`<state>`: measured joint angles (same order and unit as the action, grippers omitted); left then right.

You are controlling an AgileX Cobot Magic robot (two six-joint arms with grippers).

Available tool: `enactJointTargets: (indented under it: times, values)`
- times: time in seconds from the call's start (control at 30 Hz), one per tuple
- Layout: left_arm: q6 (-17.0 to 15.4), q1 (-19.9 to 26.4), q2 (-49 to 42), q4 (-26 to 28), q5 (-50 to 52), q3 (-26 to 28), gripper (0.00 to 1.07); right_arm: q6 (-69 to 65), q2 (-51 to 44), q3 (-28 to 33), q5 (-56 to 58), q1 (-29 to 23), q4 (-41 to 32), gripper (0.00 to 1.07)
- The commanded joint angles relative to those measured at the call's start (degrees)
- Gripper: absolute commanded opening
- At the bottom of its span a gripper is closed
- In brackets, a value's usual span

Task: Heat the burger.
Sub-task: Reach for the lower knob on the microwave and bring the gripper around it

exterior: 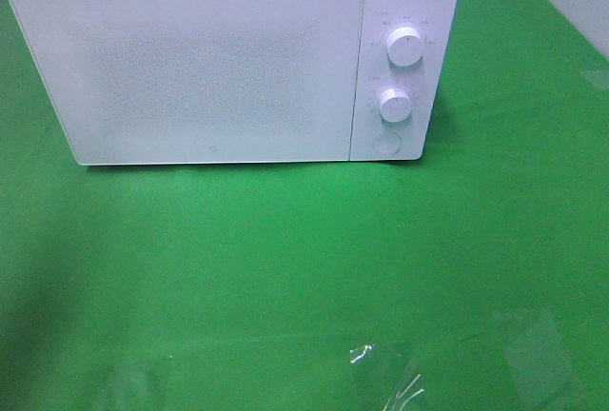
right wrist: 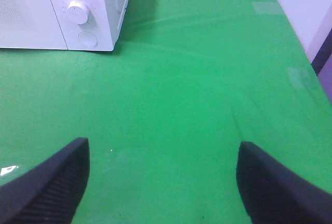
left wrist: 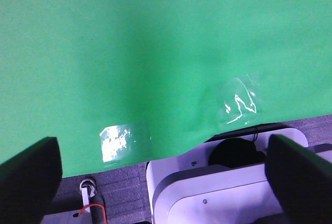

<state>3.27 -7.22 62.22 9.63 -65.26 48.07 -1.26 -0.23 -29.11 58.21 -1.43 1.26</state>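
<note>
The burger is out of view in every frame. A white microwave [exterior: 228, 59] stands at the back of the green cloth with its door shut; its two knobs [exterior: 405, 46] and round button [exterior: 385, 144] are on the right side. My left gripper [left wrist: 166, 175] is open over the cloth's near edge, with nothing between its dark fingers [left wrist: 31, 175]. Further right, my right gripper [right wrist: 163, 182] is open above bare green cloth, empty, and the microwave's control panel [right wrist: 83, 14] lies ahead of it. Neither gripper shows in the high view.
Green cloth [exterior: 285, 259] covers the table. Clear tape patches [exterior: 381, 368] shine near the front edge. A white robot base [left wrist: 218, 187] sits below the cloth's edge in the left wrist view. A pale wall [right wrist: 306, 6] borders the table's right side.
</note>
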Motion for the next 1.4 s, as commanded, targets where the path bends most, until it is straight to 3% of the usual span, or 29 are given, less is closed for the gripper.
enactJointTargets:
  times: [0.03,0.3,0.37,0.47,0.67,1.03,1.17,1.23,1.4]
  values:
    - [1.8,0.1,-8.3,-1.0,1.4,-6.2,1.02,0.9,-1.4,0.0,-0.9,0.3,-0.1,0.74]
    - [2.5,0.1,-21.9,-1.5,5.3,-15.2,1.01,0.9,-1.4,0.0,-0.9,0.3,-0.1,0.74]
    - [2.0,0.1,-30.5,-1.5,5.8,-18.9,1.01,0.9,-1.4,0.0,-0.9,0.3,-0.1,0.74]
    - [1.9,0.1,-32.6,-1.5,5.8,-18.9,1.01,0.9,-1.4,0.0,-0.9,0.3,-0.1,0.74]
    - [1.6,0.1,-45.8,-1.9,5.9,-18.9,1.01,0.9,-1.4,0.0,-0.9,0.3,-0.1,0.74]
    - [1.4,0.3,-57.2,-1.4,5.9,-18.9,1.01,0.9,-1.4,0.0,-0.9,0.3,-0.1,0.74]
    - [1.4,2.7,-60.6,-1.5,5.9,-18.9,1.01,0.9,-1.4,0.0,-0.9,0.3,-0.1,0.74]
    - [1.4,6.4,-64.1,-1.4,5.9,-18.9,1.01,0.9,-1.4,0.0,-0.9,0.3,-0.1,0.74]
    - [1.4,6.4,-63.8,-1.3,6.0,-18.9,1.01,0.9,-1.4,0.0,-0.9,0.3,-0.1,0.74]
